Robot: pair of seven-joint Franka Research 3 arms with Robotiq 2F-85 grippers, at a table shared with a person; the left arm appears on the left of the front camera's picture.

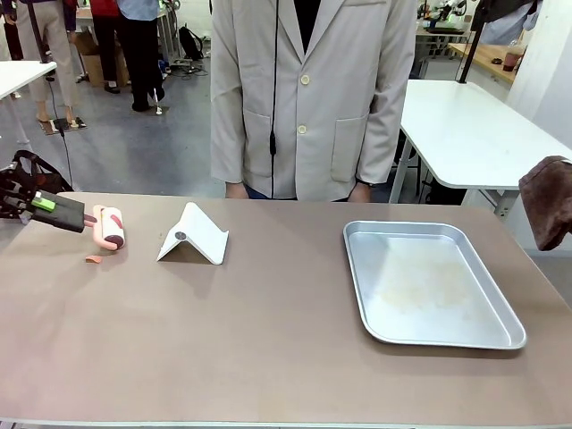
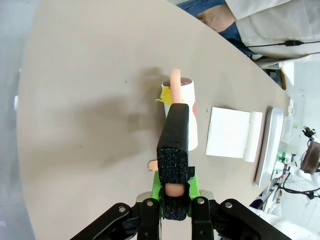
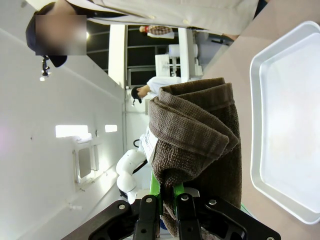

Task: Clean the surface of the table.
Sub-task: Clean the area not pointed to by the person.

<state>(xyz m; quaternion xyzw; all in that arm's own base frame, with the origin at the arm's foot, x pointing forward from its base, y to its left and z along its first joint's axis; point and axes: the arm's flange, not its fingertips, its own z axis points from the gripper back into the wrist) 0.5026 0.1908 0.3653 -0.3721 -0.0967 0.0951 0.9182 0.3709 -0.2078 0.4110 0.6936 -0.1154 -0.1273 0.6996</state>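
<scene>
L gripper (image 1: pixel 40 206) clamped tight on handle of lint roller (image 1: pixel 112 228), near table (image 1: pixel 268 349) left edge. R gripper (image 3: pixel 167 192) pinching brown towel (image 1: pixel 547 201), raised by right edge. Roller's red print too small to read. Bare tabletop between white stand (image 1: pixel 195 234) & tray (image 1: pixel 429 286), also up front.

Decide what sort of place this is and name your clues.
Likely a robotics lab: the left gripper holds a lint roller at the table, with white work tables and a workbench behind.
</scene>
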